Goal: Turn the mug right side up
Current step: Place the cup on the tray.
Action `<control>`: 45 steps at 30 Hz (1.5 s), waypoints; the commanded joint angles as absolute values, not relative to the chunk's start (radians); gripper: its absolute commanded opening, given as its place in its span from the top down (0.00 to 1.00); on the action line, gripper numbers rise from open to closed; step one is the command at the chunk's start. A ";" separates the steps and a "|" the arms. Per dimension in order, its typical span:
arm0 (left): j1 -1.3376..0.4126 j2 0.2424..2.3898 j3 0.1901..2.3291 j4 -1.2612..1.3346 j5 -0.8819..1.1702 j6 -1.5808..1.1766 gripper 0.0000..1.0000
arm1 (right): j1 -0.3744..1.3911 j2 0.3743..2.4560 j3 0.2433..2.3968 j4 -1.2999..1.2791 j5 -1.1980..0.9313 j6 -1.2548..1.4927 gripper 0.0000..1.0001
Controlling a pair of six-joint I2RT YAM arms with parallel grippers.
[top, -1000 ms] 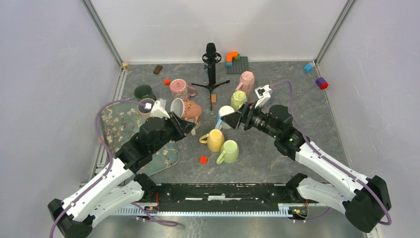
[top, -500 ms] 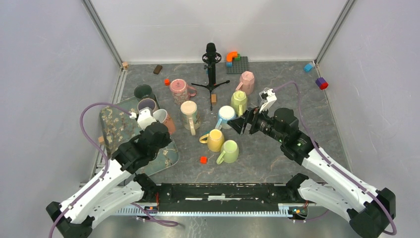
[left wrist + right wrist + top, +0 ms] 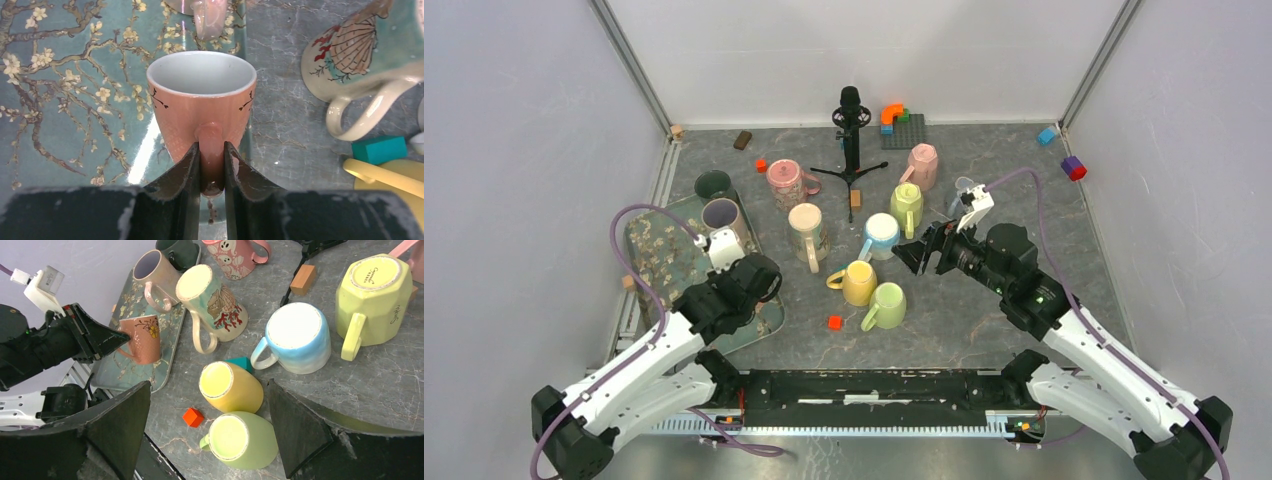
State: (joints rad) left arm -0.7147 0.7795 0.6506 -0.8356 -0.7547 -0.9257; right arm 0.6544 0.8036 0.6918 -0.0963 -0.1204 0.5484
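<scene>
**Now upright: salmon mug over the tray, its handle in the left claw**

The salmon mug (image 3: 200, 110) has its mouth facing up, and its white inside shows in the left wrist view. It sits at the right-hand edge of the blossom-patterned tray (image 3: 60, 100). Its base is clear of the fingers, but whether it rests on the tray cannot be told.

The left claw (image 3: 211, 150) is clenched on the mug's handle, one finger on each side.

A lilac mug (image 3: 152, 270) stands farther back on the same tray, mouth up. Just off the tray on the grey bench (image 3: 380, 390), a tall cream mug with a shell and coral print (image 3: 212, 297) stands base up.

Beyond it, a blue mug (image 3: 297, 337) and a faceted lime mug (image 3: 375, 295) are also base up. A yellow mug (image 3: 230, 387) and a green mug (image 3: 242, 440) stand close together. A teal block (image 3: 240, 362) and a red block (image 3: 192, 416) lie near them.

The right claw (image 3: 207, 385) is spread wide above the yellow and green mugs and grips nothing.
</scene>
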 commanded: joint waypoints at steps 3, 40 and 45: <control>-0.713 0.770 0.596 -0.665 -0.871 -0.953 0.98 | 0.658 0.770 0.682 -0.090 -0.102 0.530 0.09; -0.853 0.722 0.327 -0.721 -0.678 -1.286 0.92 | 0.657 0.680 0.536 -0.078 -0.123 0.528 0.08; -0.857 0.786 0.354 -0.730 -0.669 -1.279 0.89 | 0.658 0.662 0.526 -0.089 -0.124 0.533 0.08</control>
